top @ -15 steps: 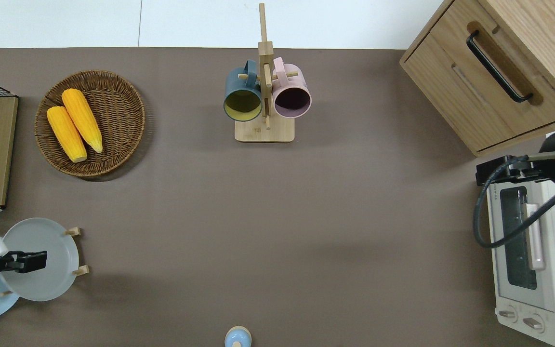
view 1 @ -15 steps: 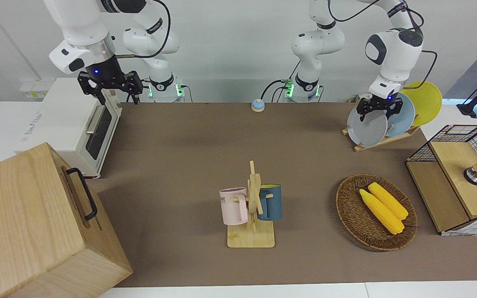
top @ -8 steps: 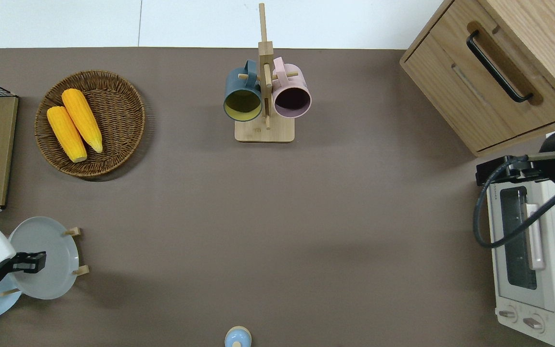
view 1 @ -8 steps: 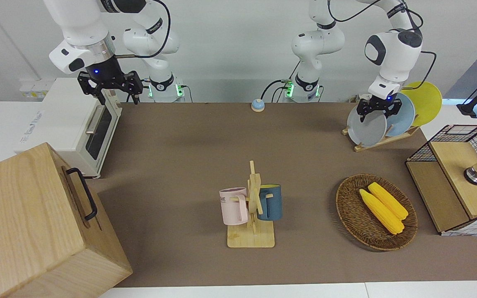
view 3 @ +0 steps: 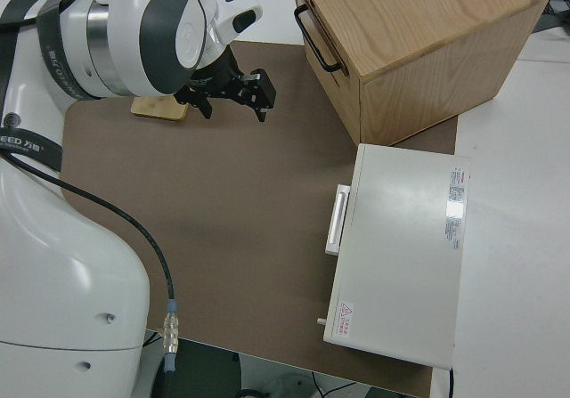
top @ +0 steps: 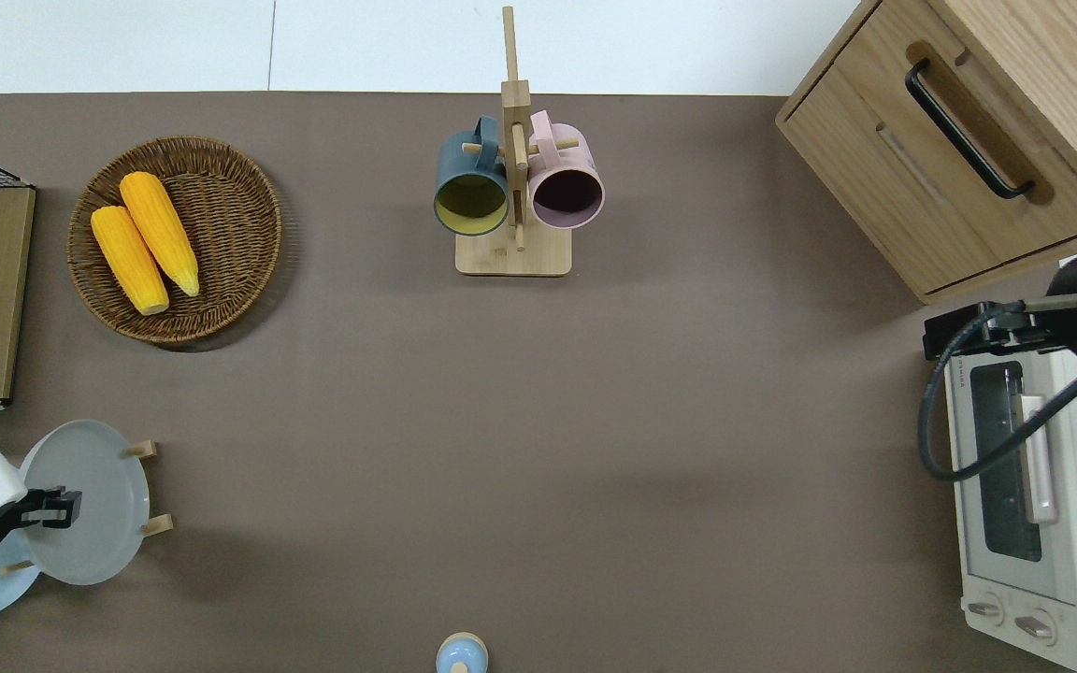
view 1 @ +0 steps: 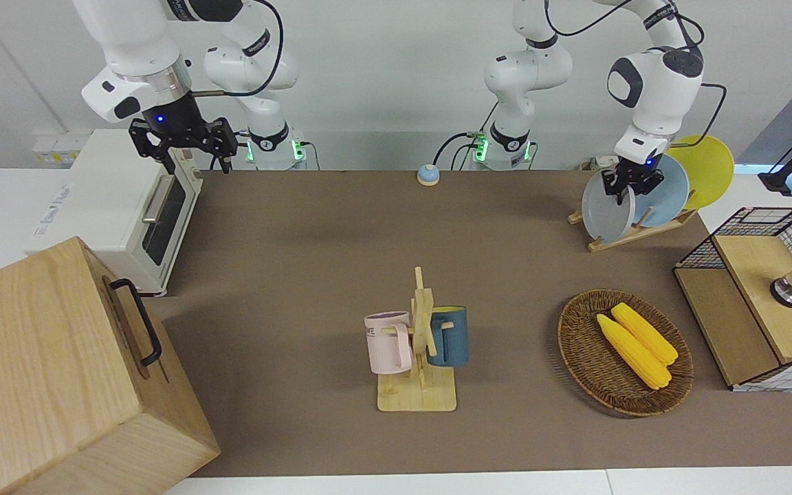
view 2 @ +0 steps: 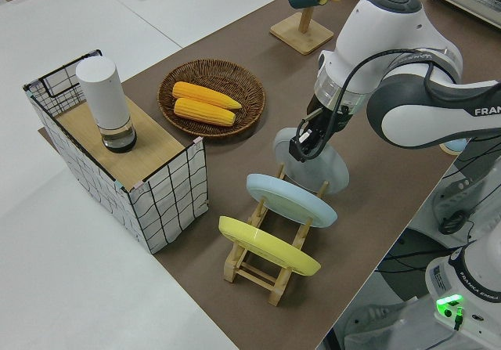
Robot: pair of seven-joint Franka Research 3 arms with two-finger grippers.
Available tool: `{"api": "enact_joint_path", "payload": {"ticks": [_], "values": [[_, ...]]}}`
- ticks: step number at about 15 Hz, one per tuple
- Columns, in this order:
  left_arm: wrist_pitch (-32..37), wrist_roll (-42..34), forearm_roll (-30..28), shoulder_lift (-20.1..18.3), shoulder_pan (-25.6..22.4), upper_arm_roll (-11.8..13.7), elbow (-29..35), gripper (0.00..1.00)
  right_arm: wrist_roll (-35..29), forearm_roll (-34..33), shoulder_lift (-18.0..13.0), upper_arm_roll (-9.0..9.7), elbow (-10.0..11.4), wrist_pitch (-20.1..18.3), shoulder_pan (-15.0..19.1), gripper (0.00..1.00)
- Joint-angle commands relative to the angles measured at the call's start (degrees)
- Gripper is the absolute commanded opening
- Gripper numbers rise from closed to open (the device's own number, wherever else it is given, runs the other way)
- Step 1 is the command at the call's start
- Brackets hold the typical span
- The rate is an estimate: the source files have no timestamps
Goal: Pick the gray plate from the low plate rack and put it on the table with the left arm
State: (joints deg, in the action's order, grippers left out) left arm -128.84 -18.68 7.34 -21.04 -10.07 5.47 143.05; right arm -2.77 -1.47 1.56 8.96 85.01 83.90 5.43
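Note:
The gray plate stands in the low plate rack at the left arm's end of the table, in the slot farthest from the robots. My left gripper is shut on the plate's upper rim. The grip also shows in the overhead view and the left side view. The plate still rests in the rack. The right arm is parked, its gripper open and empty.
A light-blue plate and a yellow plate stand in the same rack. Nearby are a wicker basket with two corn cobs and a wire-sided box. A mug stand stands mid-table. A toaster oven and a wooden cabinet stand at the right arm's end.
The left gripper's fingers have closed from wide open onto the gray plate's rim. The plate now stands a little more upright. The right arm has not moved.

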Motion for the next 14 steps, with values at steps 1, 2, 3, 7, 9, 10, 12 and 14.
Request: {"api": "enact_joint_path", "payload": {"ticks": [1, 2, 3, 7, 9, 10, 12, 14], "values": [[2.97, -0.04, 0.48, -1.2, -0.04, -0.29, -1.18, 0.0, -0.22, 0.15, 0.02, -0.34, -0.37, -0.14, -0.42, 0.983], [4.72, 0.04, 0.48, -1.29, 0.05, -0.55, -2.41, 0.0, -0.22, 0.15, 0.02, -0.34, -0.37, -0.05, -0.42, 0.983], [6.65, 0.13, 0.48, -1.2, 0.13, -0.81, -3.9, 0.0, -0.22, 0.15, 0.02, -0.34, -0.37, -0.05, -0.42, 0.983], [14.74, 3.11, 0.48, -1.82, 1.01, -2.3, -9.44, 0.0, -0.22, 0.15, 0.02, -0.34, -0.37, -0.05, -0.42, 0.983], [19.48, 5.13, 0.57, -2.87, 0.67, -5.02, -12.17, 0.0, -0.22, 0.15, 0.02, -0.34, -0.37, -0.05, -0.42, 0.983], [21.5, 6.36, 0.57, -3.48, 0.75, -5.73, -13.23, 0.0, -0.22, 0.15, 0.02, -0.34, -0.37, -0.05, -0.42, 0.983], [25.9, 9.43, 0.57, -4.54, 1.01, -7.75, -15.68, 0.0, -0.22, 0.15, 0.02, -0.34, -0.37, -0.05, -0.42, 0.983], [30.9, 11.9, 0.48, -4.63, 1.01, -10.38, -19.11, 0.0, -0.22, 0.15, 0.02, -0.34, -0.37, -0.05, -0.42, 0.983]]}}
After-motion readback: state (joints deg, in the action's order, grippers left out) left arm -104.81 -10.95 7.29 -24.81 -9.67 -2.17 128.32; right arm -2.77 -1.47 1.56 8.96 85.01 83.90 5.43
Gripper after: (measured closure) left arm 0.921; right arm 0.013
